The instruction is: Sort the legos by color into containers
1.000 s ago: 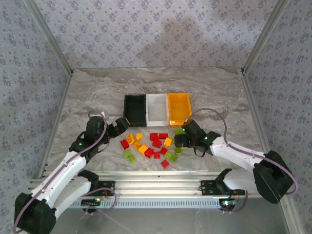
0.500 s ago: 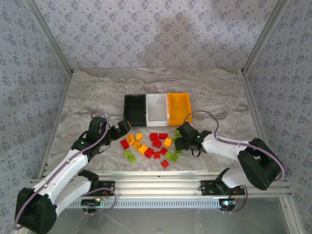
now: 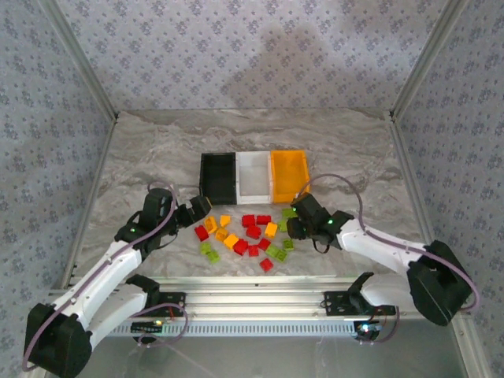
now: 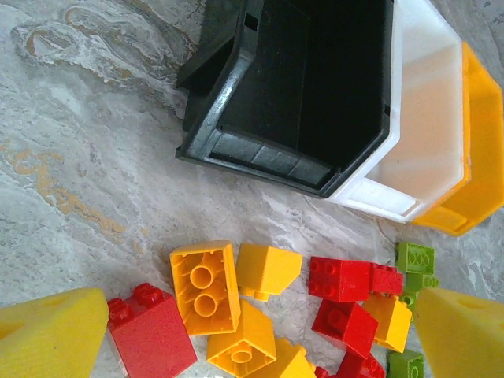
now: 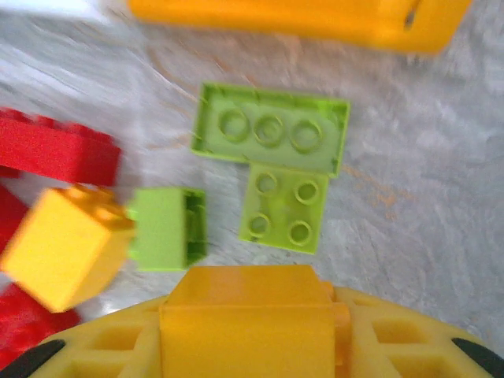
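Elbow of right arm (image 3: 386,248) swung outward since earlier frame; right gripper (image 3: 293,226) stays over green bricks (image 5: 272,134). Jaw state: closed on yellow block (image 5: 252,323) between fingers. Fingers of left gripper (image 3: 194,210) spread wide. Grey marbled table (image 3: 157,150), patterned walls (image 3: 236,47). 3 containers (image 3: 253,175) in row: black, white, orange. Loose legos (image 3: 252,232) on table just before them. Right wrist view cuts off orange bin (image 5: 291,20).
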You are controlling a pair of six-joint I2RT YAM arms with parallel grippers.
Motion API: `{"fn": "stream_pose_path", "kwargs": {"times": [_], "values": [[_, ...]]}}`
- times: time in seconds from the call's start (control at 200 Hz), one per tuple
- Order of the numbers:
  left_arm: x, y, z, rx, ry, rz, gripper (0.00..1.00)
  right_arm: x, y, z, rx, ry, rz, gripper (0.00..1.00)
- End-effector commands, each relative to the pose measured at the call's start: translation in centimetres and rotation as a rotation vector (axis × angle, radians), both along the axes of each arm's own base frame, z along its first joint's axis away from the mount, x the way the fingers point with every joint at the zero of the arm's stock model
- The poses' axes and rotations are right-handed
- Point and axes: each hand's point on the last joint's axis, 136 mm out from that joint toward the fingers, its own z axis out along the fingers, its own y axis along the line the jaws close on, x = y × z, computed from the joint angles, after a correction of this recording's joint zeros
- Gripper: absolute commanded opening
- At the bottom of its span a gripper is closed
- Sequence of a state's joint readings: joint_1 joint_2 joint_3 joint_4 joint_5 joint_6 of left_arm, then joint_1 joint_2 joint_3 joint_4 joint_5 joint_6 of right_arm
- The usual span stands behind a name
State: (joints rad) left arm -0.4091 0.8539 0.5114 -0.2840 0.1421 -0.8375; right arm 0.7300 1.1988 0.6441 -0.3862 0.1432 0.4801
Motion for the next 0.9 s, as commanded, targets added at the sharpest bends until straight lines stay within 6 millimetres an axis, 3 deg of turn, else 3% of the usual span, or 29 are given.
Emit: {"fn": "stream_pose_path", "kwargs": {"times": [0.0,0.165,0.325,0.49,0.615,0.725,0.81,0.894], "values": [[0.2,0.1,1.4,0.024,-0.009,-0.003,0.99,1.3,2.4,4.6,0.051,-0.069,0.073,0.35],[-0.7,0.8,0.6,0.071,0.052,0.004,0.99,6.0,7.3,8.0,0.082,-0.144,0.109,0.36],[-1.3,1.2,-0.1,0.103,0.079,-0.007,0.93,11.6,11.0,8.1,0.059,-0.164,0.079,0.37],[-1.9,1.4,-0.6,0.127,0.092,-0.033,0.92,15.8,12.5,6.7,0.043,-0.151,0.032,0.4],[-2.2,1.5,-1.0,0.149,0.103,-0.054,0.92,17.7,12.9,5.8,0.021,-0.142,0.0,0.46],[-2.3,1.3,-1.6,0.16,0.117,-0.074,0.91,18.5,13.5,5.4,0.027,-0.139,-0.006,0.64],[-2.4,1.1,-2.2,0.167,0.139,-0.096,0.89,18.8,13.8,6.0,0.048,-0.147,-0.014,0.73],[-2.4,0.7,-3.0,0.171,0.161,-0.118,0.84,18.6,14.0,7.2,0.074,-0.171,-0.013,0.76]]}}
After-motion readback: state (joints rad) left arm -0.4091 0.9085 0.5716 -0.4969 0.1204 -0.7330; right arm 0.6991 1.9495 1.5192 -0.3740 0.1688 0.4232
